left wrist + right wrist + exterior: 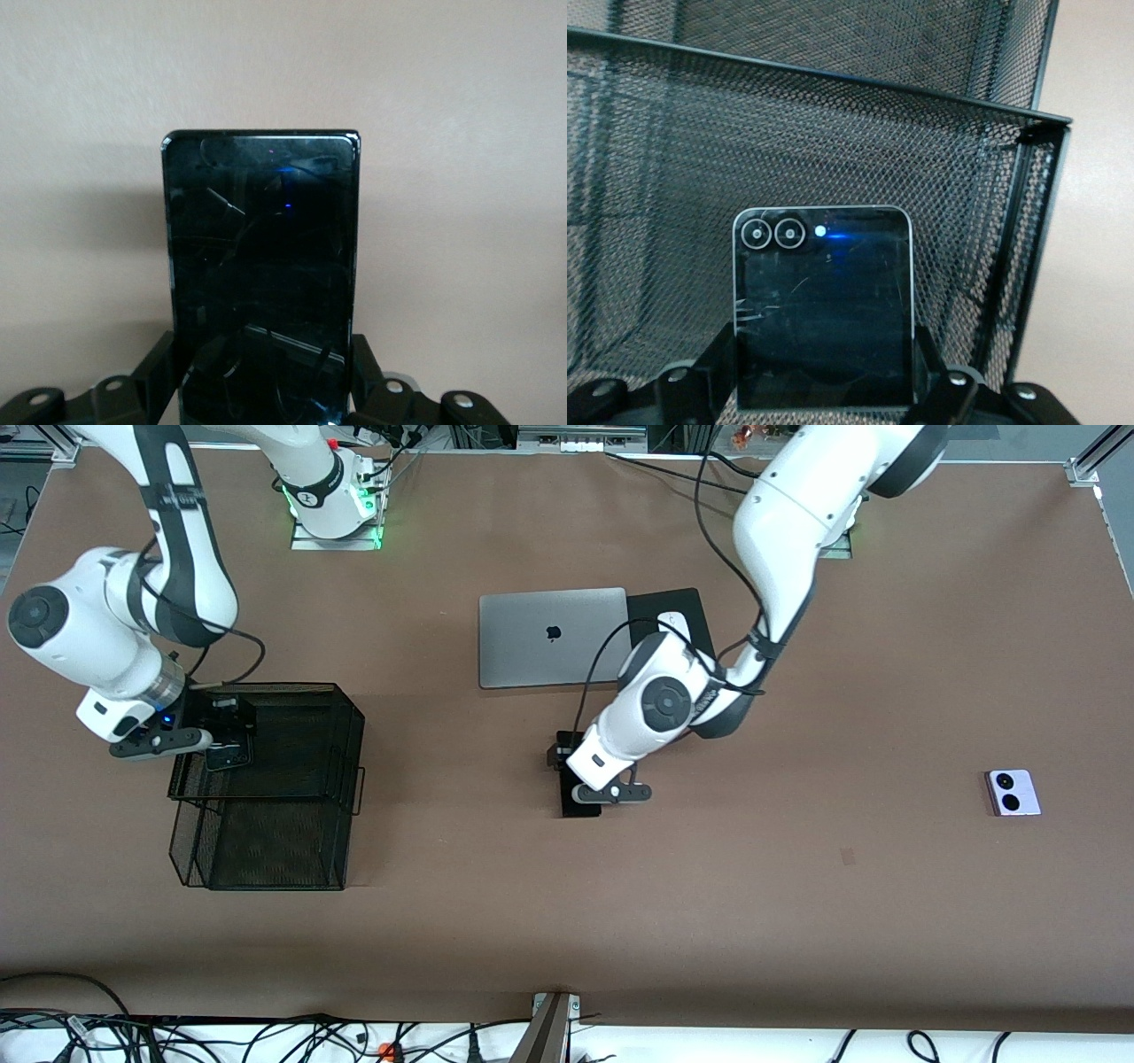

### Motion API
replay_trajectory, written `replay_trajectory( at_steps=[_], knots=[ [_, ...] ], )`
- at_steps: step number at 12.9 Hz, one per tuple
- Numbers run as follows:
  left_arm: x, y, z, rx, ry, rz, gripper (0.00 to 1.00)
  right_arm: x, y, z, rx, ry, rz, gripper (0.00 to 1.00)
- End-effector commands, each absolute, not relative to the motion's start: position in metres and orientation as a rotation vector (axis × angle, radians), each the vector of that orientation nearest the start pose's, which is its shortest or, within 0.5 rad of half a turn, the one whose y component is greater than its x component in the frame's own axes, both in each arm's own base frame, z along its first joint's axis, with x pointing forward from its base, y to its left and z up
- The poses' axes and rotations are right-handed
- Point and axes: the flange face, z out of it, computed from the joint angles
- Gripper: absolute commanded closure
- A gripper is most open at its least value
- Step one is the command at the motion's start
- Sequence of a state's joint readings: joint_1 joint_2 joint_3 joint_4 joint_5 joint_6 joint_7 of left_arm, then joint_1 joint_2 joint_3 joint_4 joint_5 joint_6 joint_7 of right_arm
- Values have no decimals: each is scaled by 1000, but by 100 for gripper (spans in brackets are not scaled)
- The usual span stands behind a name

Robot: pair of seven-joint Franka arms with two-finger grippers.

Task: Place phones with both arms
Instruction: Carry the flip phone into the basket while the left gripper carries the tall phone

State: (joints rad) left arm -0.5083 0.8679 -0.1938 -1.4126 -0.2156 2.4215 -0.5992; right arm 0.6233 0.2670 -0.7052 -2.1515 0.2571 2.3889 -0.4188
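We see the brown counter (797, 921) carrying everything, with the two white arms reaching over it from their bases. The right arm (106, 629) bends down over the black mesh basket (292, 841), a tiered wire tray standing toward the right arm's end of the counter. The left arm (780, 540) reaches down near the middle of the counter, just nearer the front camera than the closed silver laptop (554, 638) and the black pad (682, 607) beside it.

Next in size, we find the long slim black phone (261, 266) held above the counter in the left claw (592, 786). The left wrist view shows that claw's fingers (152, 372) set on either side of the phone's long edges, pressed against them.

The right claw (223, 737) hangs over the upper tier of the basket and grips the small squarish black phone (822, 305) between its fingers (937, 376); the right wrist view shows the twin camera rings and a light dot at one end of the phone, with mesh all around.

Smallest, the lavender-white phone (1013, 793) with two black circles lies alone toward the left arm's end of the counter, well apart from both claws.
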Motion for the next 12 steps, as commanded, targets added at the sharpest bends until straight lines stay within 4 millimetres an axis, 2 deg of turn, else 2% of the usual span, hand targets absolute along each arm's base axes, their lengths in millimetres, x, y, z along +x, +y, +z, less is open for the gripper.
replay_trajectory(
  at_steps=[1, 2, 3, 5, 6, 7, 8, 9, 11, 12],
  knots=[
    [585, -468, 208, -3454, -280, 79, 89, 577, -41, 312, -3122, -250, -109, 65],
    [582, -469, 197, -3445, -281, 103, 88, 579, -41, 311, -3115, -223, -117, 1],
    [575, -475, 188, -3438, -259, 121, 89, 584, -42, 315, -3112, -207, -129, 0],
    [572, -479, 187, -3434, -224, 116, 90, 593, -39, 327, -3112, -214, -159, 0],
    [572, -479, 187, -3424, -191, 95, 85, 597, -37, 332, -3110, -219, -166, 0],
    [570, -480, 187, -3413, -156, 79, 32, 599, -34, 339, -3100, -222, -163, 0],
    [561, -487, 182, -3394, -96, 67, 0, 604, -31, 352, -3089, -215, -159, 0],
    [555, -494, 183, -3391, -82, 67, 0, 610, -28, 368, -3074, -210, -127, 0],
    [562, -485, 190, -3381, -90, 65, 0, 623, -18, 406, -3069, -198, -63, 0],
    [566, -478, 204, -3371, -98, 70, 0, 627, -14, 420, -3089, -188, -42, 0]
  ],
)
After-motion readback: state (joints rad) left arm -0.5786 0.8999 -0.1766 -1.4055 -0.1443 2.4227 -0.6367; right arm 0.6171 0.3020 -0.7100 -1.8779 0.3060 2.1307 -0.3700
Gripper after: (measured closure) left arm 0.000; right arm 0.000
